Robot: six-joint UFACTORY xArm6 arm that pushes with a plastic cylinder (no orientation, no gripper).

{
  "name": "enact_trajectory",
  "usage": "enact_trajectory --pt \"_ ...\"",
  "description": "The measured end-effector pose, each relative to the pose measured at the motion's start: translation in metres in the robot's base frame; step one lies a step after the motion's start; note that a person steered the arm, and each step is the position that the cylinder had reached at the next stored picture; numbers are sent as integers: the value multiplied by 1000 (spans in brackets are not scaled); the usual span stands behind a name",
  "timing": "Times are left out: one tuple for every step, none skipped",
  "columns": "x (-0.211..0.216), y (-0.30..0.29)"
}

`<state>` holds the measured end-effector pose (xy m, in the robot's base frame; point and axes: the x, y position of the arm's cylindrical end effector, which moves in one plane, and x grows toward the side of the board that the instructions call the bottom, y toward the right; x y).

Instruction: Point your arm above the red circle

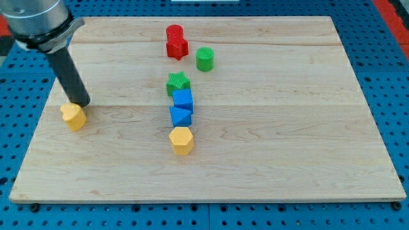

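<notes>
The red circle (174,32) stands near the board's top centre, touching a red star (177,48) just below it. My tip (80,103) is at the view's left, far left and below the red circle, right above a yellow block (73,117) and touching or nearly touching it. A green circle (204,59) sits right of the red star. A green star (178,83), a blue block (183,99), a blue triangle-like block (180,116) and a yellow hexagon (181,140) form a column in the middle.
The wooden board (287,128) lies on a blue perforated table (383,38). The arm's grey body (38,22) hangs over the board's top left corner.
</notes>
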<state>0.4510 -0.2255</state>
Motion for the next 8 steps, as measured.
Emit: enact_trajectory --pt "26 0" --pt "62 -1" --pt "94 4" --pt "31 26" --pt "-47 41" --pt "-76 41" --pt "-76 41" --pt "-99 62"
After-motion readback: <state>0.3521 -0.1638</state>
